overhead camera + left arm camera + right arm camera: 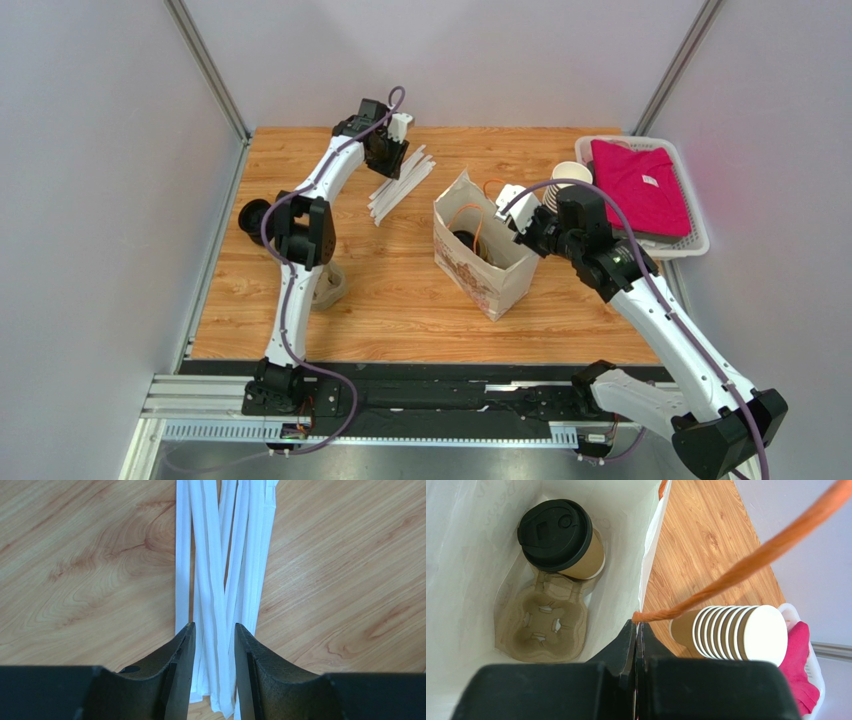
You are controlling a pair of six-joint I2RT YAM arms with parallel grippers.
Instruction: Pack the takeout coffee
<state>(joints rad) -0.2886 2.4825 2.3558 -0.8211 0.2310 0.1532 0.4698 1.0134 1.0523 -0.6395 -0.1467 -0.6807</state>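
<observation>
Wooden table [400, 300]: takeout coffee [588, 560] upright inside paper bag [466, 555], lid [553, 532] up.

Takeout coffee [560, 539] sits in cup tray [542, 630] inside paper bag [461, 565].

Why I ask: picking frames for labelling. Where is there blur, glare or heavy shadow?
Top external: evenly lit, sharp, only soft shadows on the wooden table. Left wrist: white paper-wrapped straws crisp, no glare. Right wrist: orange twisted-paper handle blurred close to the lens; black-lidded tan kraft cup in the white-lined paper bag sharp.
</observation>
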